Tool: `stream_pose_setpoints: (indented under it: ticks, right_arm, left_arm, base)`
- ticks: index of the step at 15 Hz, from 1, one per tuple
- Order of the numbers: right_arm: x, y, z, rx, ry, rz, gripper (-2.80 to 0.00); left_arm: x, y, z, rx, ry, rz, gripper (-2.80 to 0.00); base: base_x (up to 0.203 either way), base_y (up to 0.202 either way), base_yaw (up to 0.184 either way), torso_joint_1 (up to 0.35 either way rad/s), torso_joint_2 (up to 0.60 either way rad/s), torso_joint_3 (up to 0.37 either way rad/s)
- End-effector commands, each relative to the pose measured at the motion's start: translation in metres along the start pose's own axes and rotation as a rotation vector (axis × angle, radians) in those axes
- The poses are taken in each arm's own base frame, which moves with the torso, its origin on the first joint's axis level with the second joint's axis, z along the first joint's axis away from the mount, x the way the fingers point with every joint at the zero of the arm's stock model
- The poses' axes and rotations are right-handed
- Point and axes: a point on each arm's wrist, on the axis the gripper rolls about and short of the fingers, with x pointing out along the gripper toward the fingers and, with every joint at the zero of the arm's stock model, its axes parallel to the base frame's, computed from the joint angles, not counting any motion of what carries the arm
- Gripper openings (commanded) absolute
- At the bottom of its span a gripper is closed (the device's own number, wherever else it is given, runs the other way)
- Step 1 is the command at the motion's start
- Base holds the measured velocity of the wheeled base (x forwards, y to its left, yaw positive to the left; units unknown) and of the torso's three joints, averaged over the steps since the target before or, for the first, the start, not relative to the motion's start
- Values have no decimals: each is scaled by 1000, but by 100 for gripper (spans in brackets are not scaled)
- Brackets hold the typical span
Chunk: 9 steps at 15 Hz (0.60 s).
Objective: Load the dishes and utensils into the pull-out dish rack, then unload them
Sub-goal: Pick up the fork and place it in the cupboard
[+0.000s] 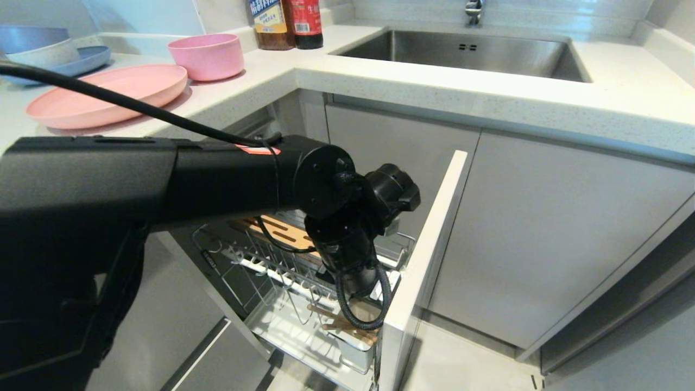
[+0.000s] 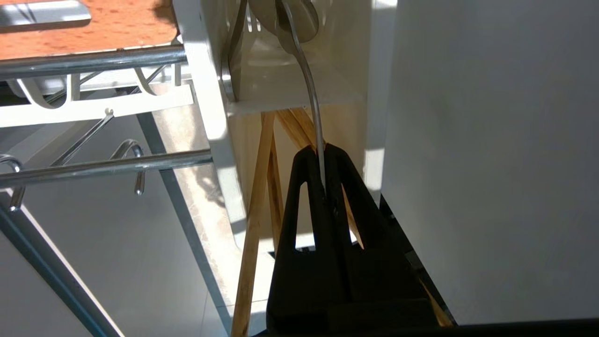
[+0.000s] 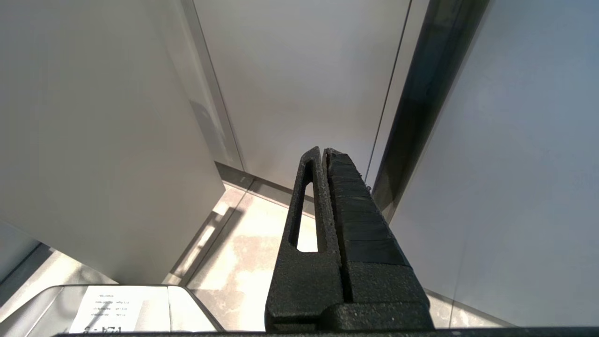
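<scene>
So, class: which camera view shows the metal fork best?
The left wrist view. There the fork runs from the shut left claw into the white utensil cup, beside the chopsticks. In the head view the left arm hides the fork; the right wrist view shows none of it.

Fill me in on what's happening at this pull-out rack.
The left gripper is down in the pull-out dish rack, shut on the fork over a white utensil cup. The chopsticks stand alongside. The pink plate and pink bowl sit on the counter. The right gripper is parked, shut.
</scene>
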Motion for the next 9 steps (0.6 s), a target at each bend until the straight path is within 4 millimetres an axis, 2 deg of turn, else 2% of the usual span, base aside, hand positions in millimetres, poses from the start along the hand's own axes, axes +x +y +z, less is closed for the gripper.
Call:
stream_pose_setpoints:
  ticks: [1,9]
  right_arm:
    - [0,0,0,0,2,1,-280]
    - [0,0,0,0,2,1,-280]
  left_arm:
    - [5,0,1,-2,9,5,-280]
    - [7,0,1,-1,16,8,-280]
  base:
    - [0,0,0,0,0,0]
    - [0,0,0,0,0,0]
